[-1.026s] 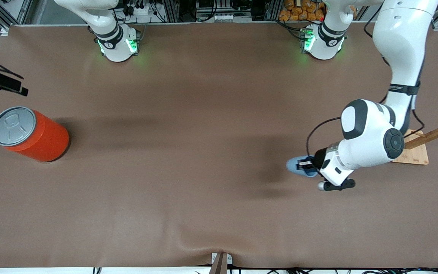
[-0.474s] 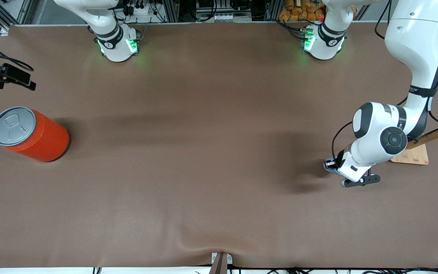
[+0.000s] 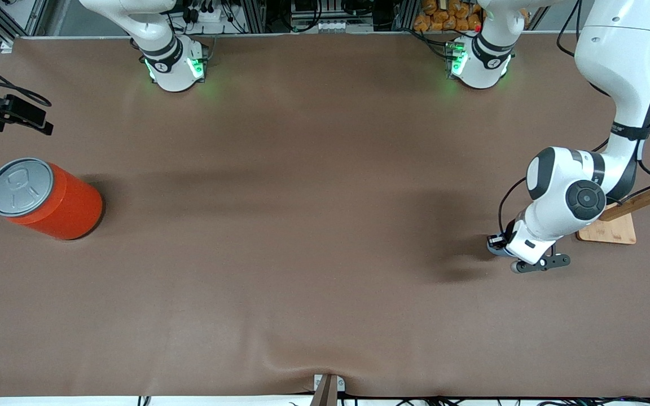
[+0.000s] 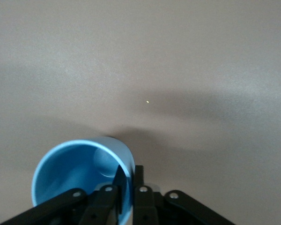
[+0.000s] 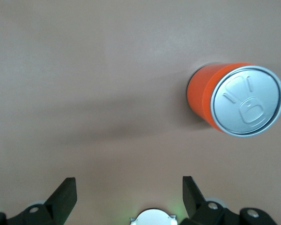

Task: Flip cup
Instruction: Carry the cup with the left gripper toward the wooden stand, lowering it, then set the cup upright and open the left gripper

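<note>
Left gripper (image 3: 497, 246) low over the table (image 3: 302, 254), just beside the wooden rack (image 3: 618, 217) at the left arm's end. Front view hides almost all of the cup (image 3: 501, 252) under the wrist. Left wrist view shows it plainly: cup (image 4: 82, 176) mouth-up, deeper blue inside, its wall pinched between the fingers (image 4: 116, 180), one inside the rim, one outside. Right gripper (image 5: 129, 197) waits with fingers spread wide, well apart from the rack, holding nothing; right wrist view shows the orange can (image 5: 236, 99) upright, grey pull-tab lid on top.
</note>
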{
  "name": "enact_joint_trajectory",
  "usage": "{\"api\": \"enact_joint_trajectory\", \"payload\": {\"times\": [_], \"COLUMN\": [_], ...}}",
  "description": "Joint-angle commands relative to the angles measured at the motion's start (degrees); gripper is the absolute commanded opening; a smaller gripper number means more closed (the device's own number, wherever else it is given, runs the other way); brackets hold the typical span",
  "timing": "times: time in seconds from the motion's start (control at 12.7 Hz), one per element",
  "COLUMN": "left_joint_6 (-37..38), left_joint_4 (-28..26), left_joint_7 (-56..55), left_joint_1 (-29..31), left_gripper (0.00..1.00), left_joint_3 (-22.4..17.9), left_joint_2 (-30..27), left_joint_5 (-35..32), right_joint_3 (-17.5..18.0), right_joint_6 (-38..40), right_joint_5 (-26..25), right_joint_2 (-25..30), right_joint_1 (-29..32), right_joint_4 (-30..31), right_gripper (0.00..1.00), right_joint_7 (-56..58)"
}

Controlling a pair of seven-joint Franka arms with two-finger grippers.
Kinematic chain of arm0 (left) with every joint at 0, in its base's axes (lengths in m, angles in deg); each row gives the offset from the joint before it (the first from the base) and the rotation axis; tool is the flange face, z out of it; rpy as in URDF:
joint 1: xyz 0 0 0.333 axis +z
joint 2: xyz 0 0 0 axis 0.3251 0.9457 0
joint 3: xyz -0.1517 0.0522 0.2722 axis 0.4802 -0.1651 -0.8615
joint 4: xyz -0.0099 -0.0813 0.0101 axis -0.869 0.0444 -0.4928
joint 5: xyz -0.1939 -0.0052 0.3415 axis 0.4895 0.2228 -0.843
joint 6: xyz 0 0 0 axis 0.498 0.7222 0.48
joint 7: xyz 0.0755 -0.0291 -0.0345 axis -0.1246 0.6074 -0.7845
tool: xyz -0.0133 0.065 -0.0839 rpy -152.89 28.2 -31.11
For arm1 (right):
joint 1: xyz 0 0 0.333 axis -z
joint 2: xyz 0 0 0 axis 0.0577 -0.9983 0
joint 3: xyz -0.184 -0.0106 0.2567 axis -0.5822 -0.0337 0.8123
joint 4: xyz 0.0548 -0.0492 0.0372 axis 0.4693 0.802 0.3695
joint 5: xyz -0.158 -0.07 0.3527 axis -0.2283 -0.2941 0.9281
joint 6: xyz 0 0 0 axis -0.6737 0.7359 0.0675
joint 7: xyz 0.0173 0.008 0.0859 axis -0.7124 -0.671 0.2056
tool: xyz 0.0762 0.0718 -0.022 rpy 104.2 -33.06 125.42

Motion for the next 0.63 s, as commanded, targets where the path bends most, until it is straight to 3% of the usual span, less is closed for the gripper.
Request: {"api": "enact_joint_trajectory", "payload": {"times": [0.0,0.32,0.55], "left_joint_6": [2.35,24.38,30.49], "left_joint_4": [-0.05,10.75,12.36], "left_joint_7": [-1.26,-0.65,0.06], "left_joint_1": [0.87,0.52,0.35], "left_gripper": [1.00,1.00,1.00], "left_joint_3": [0.50,1.12,1.29], "left_joint_2": [-3.47,-10.66,-20.06], "left_joint_5": [-1.47,-0.86,-0.59], "right_joint_3": [0.19,0.10,-0.33], "right_joint_6": [-0.91,-1.62,-1.62], "right_joint_5": [-1.60,-2.48,-1.70], "right_joint_2": [0.34,0.43,0.43], "right_joint_1": [0.01,0.01,0.62], "right_joint_4": [-0.59,-0.77,-0.85], "right_gripper": [1.00,1.00,1.00], "right_joint_7": [-0.18,-0.54,-0.80]}}
